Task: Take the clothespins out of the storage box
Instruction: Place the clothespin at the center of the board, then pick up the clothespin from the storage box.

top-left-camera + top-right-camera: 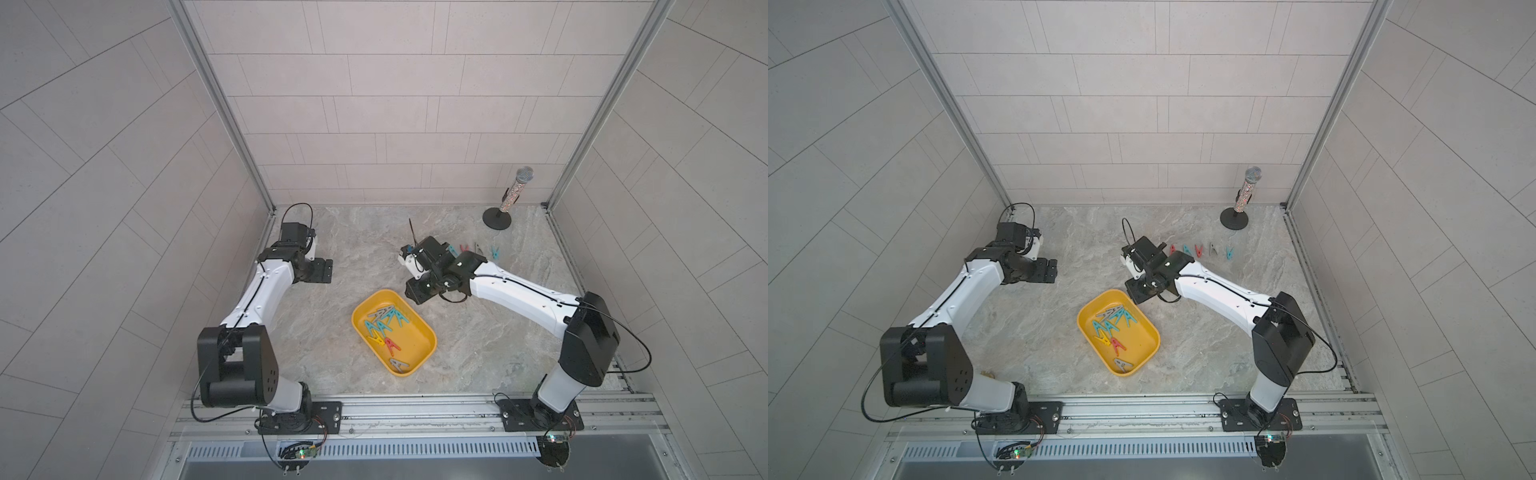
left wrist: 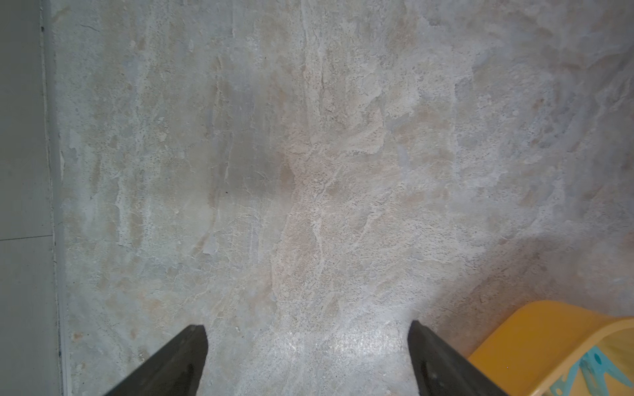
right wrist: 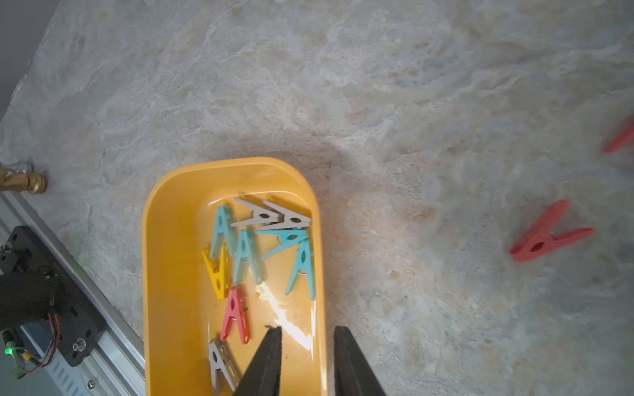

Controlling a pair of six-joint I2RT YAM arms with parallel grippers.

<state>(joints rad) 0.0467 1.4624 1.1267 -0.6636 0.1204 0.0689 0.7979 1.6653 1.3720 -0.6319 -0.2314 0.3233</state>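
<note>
The yellow storage box [image 1: 415, 349] [image 1: 1142, 343] lies mid-table, seen in both top views. Several clothespins [image 1: 384, 326] [image 1: 1111, 326] in teal, grey, red and yellow lie inside it. In the right wrist view they cluster [image 3: 247, 253] on the box floor [image 3: 171, 257]. My right gripper [image 3: 308, 331] [image 1: 415, 293] hovers at the box's far right corner, jaws a little apart and empty, one finger over the floor and one outside the rim. More clothespins [image 1: 1199, 250] [image 3: 549, 236] stand in a row behind it. My left gripper [image 2: 308, 343] [image 1: 322, 270] is wide open over bare table, left of the box [image 2: 549, 329].
A glittery microphone on a round black stand [image 1: 509, 199] is at the back right corner. A small brass object [image 3: 24, 180] lies near the front rail. Walls close in the left, right and back sides.
</note>
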